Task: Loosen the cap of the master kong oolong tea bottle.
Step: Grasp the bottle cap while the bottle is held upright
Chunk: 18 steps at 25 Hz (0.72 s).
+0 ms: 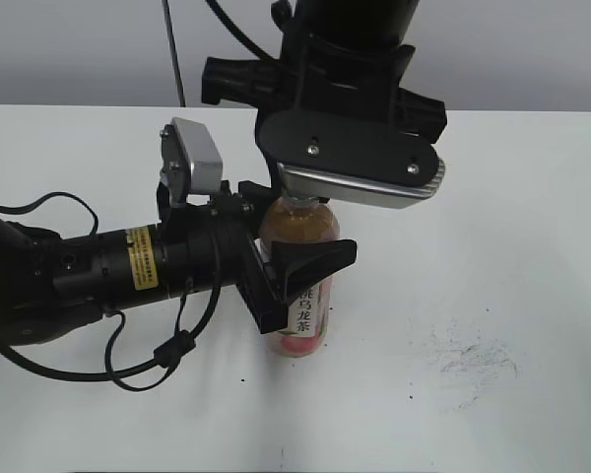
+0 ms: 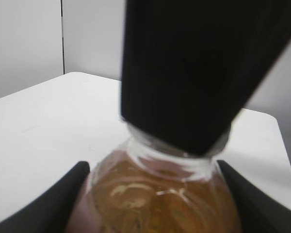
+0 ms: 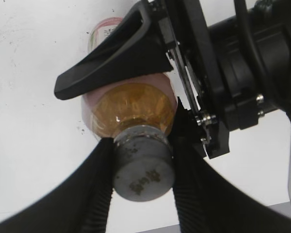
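Note:
The master kong oolong tea bottle [image 1: 303, 296] stands upright on the white table, amber tea showing above its pink label. My left gripper [image 1: 294, 271] comes in from the left and is shut on the bottle's body; its fingers flank the bottle's shoulder [image 2: 157, 194] in the left wrist view. My right gripper [image 3: 141, 167] comes down from above and is shut on the grey-white cap [image 3: 144, 170], a finger on each side. In the exterior view the cap is hidden under the right gripper's body [image 1: 360, 163]. The bottle also shows in the right wrist view [image 3: 133, 109].
The white table [image 1: 492, 256] spreads all round the bottle, with dark scuff marks [image 1: 473, 360] at the front right. The left arm and its cables [image 1: 98, 276] lie across the left side. A grey wall stands behind.

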{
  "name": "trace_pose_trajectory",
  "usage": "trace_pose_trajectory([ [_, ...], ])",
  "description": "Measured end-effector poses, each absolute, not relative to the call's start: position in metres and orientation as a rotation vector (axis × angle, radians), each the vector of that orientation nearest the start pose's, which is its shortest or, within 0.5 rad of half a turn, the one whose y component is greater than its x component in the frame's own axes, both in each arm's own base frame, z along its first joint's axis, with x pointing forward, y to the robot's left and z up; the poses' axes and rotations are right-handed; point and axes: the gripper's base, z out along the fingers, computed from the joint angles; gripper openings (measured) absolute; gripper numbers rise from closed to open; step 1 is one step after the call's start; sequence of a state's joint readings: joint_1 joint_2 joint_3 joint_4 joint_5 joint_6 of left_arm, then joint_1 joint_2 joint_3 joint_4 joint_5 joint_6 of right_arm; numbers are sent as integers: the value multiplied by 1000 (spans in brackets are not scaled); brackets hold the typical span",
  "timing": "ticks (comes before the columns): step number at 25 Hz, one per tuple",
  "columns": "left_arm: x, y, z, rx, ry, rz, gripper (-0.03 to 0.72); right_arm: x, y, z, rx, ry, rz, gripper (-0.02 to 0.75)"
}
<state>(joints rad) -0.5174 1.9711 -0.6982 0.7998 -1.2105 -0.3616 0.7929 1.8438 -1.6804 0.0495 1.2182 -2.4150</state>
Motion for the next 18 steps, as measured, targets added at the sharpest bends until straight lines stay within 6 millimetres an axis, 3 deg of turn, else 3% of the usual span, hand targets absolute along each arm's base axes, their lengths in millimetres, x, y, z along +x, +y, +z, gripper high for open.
trace_pose_trajectory([
  [3, 254, -215, 136, 968, 1465, -1007, 448, 271, 281, 300, -2904, -54, -243, 273],
  [5, 254, -215, 136, 968, 1465, -1007, 448, 271, 281, 300, -2899, 60, -229, 273],
  [8, 254, -215, 136, 966, 1465, -1007, 448, 271, 281, 300, -2859, 388, -186, 326],
  [14, 255, -215, 136, 960, 1470, -1009, 448, 271, 280, 300, -2696, 984, -113, 552],
  [18, 255, -215, 136, 959, 1471, -1010, 448, 272, 280, 300, -2435, 1488, -48, 577],
])
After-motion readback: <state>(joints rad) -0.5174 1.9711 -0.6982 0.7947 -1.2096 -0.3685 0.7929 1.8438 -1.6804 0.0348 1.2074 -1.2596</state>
